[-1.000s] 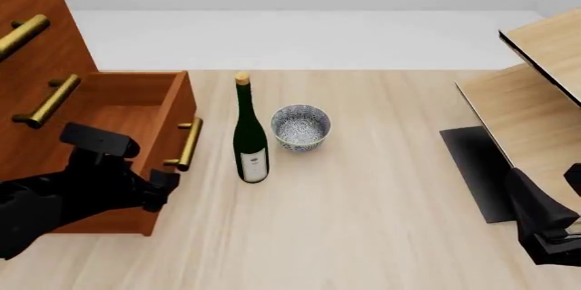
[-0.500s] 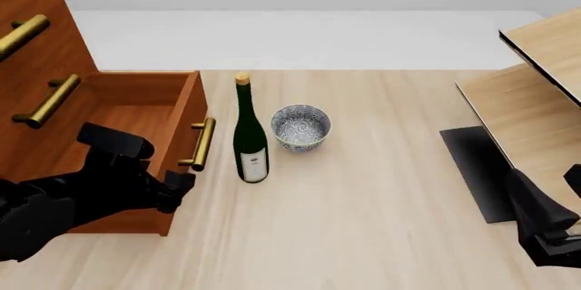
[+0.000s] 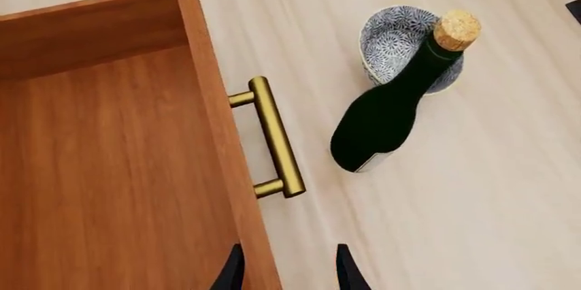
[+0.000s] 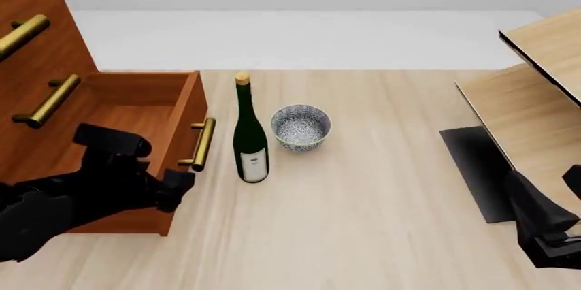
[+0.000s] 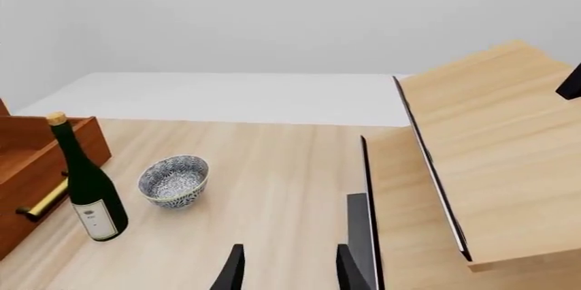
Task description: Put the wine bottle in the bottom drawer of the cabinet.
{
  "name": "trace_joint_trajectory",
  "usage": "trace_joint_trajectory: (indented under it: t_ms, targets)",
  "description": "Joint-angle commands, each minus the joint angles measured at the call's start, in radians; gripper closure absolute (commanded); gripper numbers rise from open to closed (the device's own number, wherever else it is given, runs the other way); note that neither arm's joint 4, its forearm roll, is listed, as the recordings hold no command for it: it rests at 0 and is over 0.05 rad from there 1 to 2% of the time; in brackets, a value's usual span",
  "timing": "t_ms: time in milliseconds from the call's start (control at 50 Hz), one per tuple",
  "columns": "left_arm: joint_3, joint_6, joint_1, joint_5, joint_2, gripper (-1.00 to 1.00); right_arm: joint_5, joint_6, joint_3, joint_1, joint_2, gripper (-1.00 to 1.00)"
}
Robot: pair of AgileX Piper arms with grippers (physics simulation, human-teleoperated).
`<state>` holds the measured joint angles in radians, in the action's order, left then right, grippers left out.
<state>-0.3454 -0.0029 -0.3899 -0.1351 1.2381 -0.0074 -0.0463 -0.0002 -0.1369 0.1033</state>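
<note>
The bottom drawer (image 4: 136,116) stands pulled out at frame left to receive the wine bottle (image 4: 249,133), upright on the table (image 4: 382,208) beside it (both hands (image 3: 287,269) (image 5: 287,268) open, empty).

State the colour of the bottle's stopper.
Tan, speckled cork on the dark green bottle; clearest in the left wrist view.

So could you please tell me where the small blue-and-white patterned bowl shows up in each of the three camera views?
Front view: the small blue-and-white patterned bowl stands near the picture's centre, just right of the tall dark green glass wine bottle.
Left wrist view: the bowl is partly hidden behind the bottle's neck.
Right wrist view: the bowl stands beside the bottle.
Shared landmark: the wine bottle, next to the bowl in every view.
</note>
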Motion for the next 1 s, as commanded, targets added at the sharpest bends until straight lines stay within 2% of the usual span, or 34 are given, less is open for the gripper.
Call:
trace_joint_trajectory:
  t_ms: [20, 300, 540, 560, 600, 640, 800, 980, 1000]
  targets:
    - [-0.004, -0.058, -0.07, 0.096, -0.105, -1.0, -0.01, 0.0, 0.0, -0.005, 0.012, -1.0]
    - [-0.128, 0.026, -0.053, 0.35, -0.341, -1.0, -0.02, 0.001, 0.0, -0.012, 0.025, -1.0]
    - [-0.234, 0.048, -0.058, 0.479, -0.448, -1.0, -0.025, 0.003, 0.0, -0.016, 0.027, -1.0]
    - [-0.235, 0.074, -0.065, 0.477, -0.463, -1.0, -0.035, 0.004, 0.0, -0.017, 0.036, -1.0]
    - [-0.243, 0.055, -0.067, 0.481, -0.468, -1.0, -0.04, 0.003, 0.0, -0.019, 0.04, -1.0]
    - [-0.243, 0.066, -0.058, 0.473, -0.489, -1.0, -0.037, 0.004, 0.0, -0.019, 0.036, -1.0]
    - [-0.24, 0.043, -0.099, 0.451, -0.513, -1.0, -0.029, 0.006, 0.0, -0.021, 0.026, -1.0]
    - [-0.189, 0.032, -0.134, 0.345, -0.551, -1.0, -0.045, 0.008, 0.0, -0.025, 0.04, -1.0]
    - [-0.186, 0.013, -0.139, 0.331, -0.554, -1.0, -0.044, 0.009, 0.0, -0.025, 0.039, -1.0]
